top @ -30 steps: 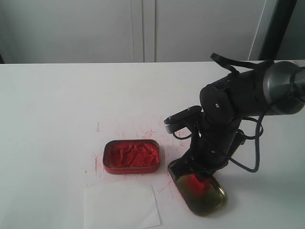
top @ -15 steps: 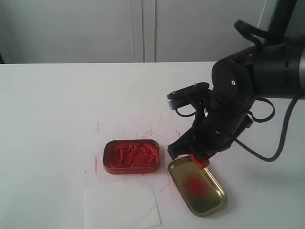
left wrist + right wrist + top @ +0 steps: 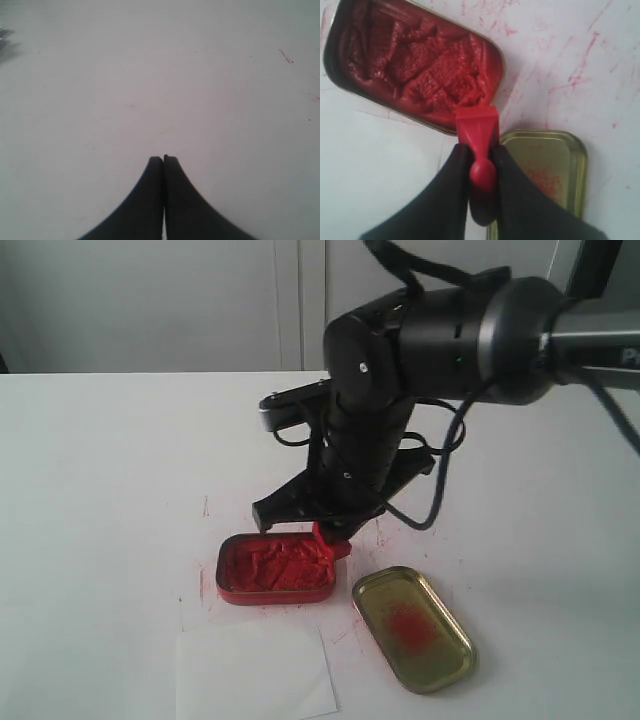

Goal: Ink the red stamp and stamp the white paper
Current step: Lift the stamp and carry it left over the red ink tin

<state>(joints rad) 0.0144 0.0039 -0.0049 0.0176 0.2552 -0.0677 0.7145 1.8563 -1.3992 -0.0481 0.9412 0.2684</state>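
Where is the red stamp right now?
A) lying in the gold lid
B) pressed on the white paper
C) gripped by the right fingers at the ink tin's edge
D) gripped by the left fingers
C: the right fingers clamp the red stamp, its base at the ink tin rim; the gold lid holds only a red smear.

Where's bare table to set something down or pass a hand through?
Free: the table left of the ink tin, and the patch right of the gold lid. Crowded: front centre, where tin, lid and white paper sit close, with the right jaws shut on the red stamp over the tin.
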